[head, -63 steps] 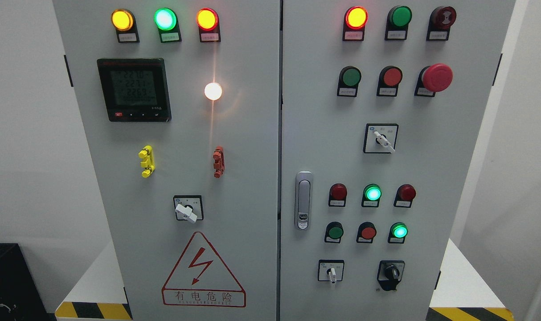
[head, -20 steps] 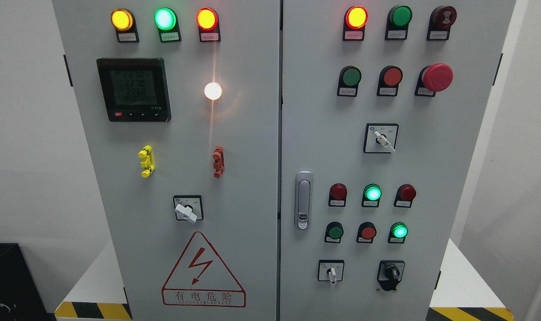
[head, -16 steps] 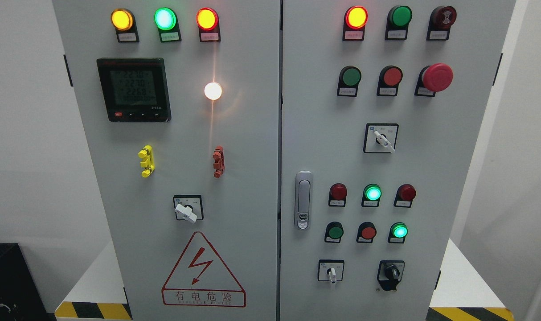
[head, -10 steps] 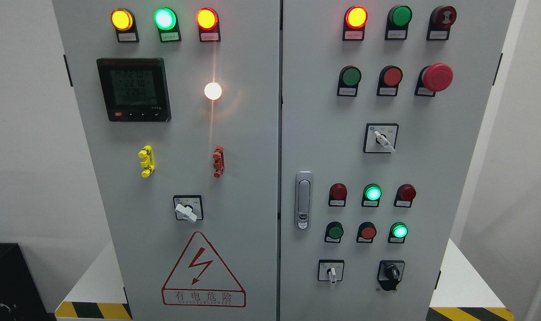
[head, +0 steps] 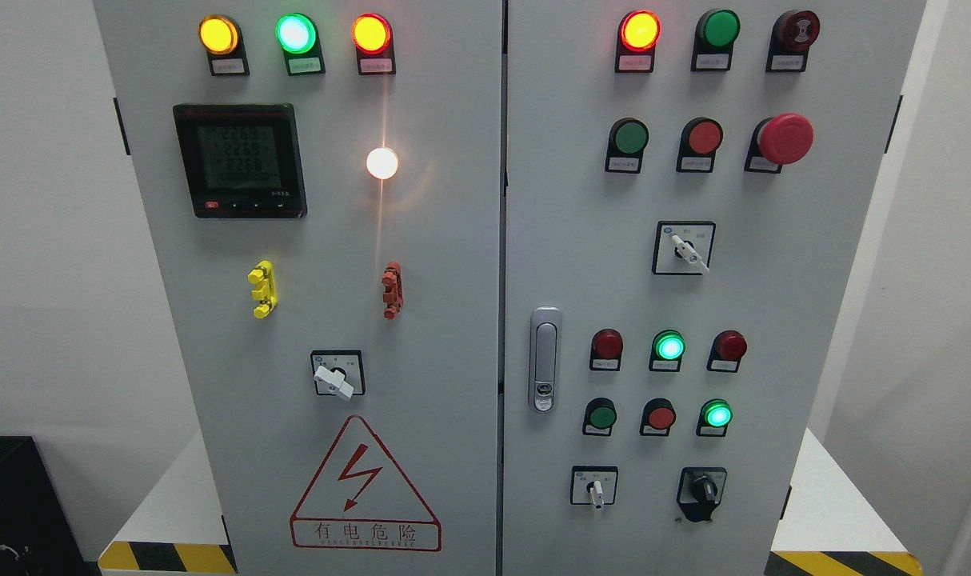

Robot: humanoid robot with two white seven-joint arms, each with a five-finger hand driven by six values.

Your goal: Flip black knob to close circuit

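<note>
No robot hand shows, so I cannot tell their state. The black knob (head: 701, 486) sits low on the right door (head: 573, 240), right of a white switch (head: 595, 490).

head view, close, facing cabinet (head: 453, 240)

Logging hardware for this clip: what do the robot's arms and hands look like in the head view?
Cannot say: neither arm nor hand shows in the head view. Only the grey cabinet fills it, with the black knob at the lower right, nothing near it.
</note>
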